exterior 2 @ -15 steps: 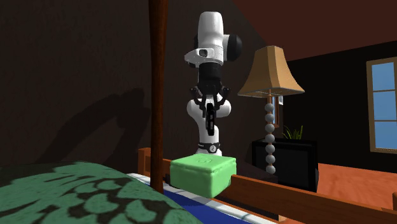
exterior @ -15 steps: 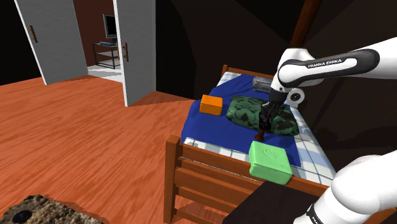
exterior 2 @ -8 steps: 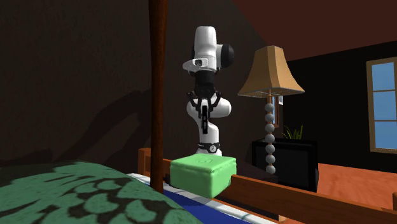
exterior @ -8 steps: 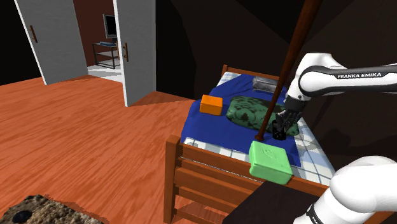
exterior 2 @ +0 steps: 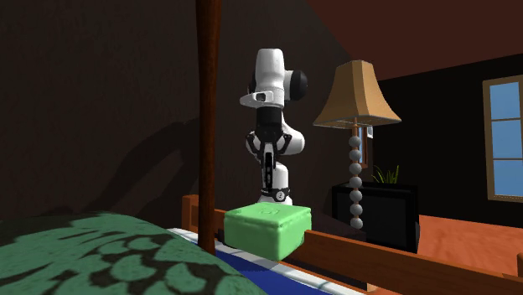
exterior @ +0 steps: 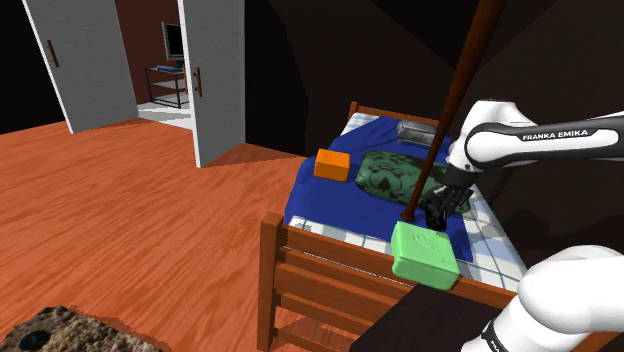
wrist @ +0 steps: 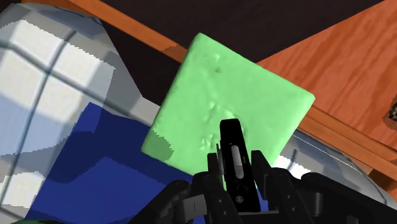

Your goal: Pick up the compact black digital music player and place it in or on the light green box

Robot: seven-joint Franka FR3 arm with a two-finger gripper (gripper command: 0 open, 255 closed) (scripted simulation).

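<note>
Black gripper (wrist: pixel 236 168) clamped tight on the slim black music player (wrist: pixel 233 141), hanging right over the light green box (wrist: pixel 216 89) on the bed (wrist: pixel 38 83).

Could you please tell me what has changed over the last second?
The gripper, carrying the music player, swung from above the patterned pillow toward the shoulder view's right and came down toward the green box. The fingers stayed shut on the player; box, pillow and orange block did not move.

Dim scene, dark wall (exterior 2: pixel 100 100) with faint shadow shapes, brighter room beyond the doorway (exterior: pixel 160 70)
</note>
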